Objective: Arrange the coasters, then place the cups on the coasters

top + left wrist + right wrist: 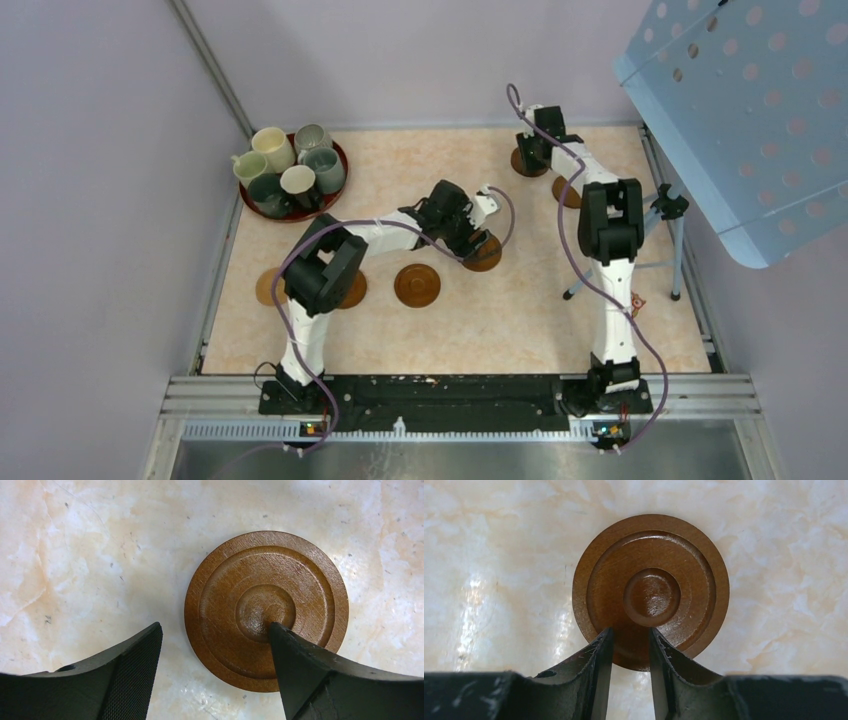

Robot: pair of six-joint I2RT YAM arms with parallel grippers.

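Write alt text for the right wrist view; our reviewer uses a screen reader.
A round brown coaster with raised concentric rings lies flat on a cream marbled table. The right gripper sits over its near edge, dark fingers almost together.

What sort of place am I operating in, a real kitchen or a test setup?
Most likely a lab test cell: plain lilac walls box in a marble-patterned table, a metal rail runs along its near edge, and a perforated blue panel sits above a tripod alongside.

Cups (273, 147) sit on the far-left tray (325, 203); coasters (417, 285) lie spread across the table (500, 320).
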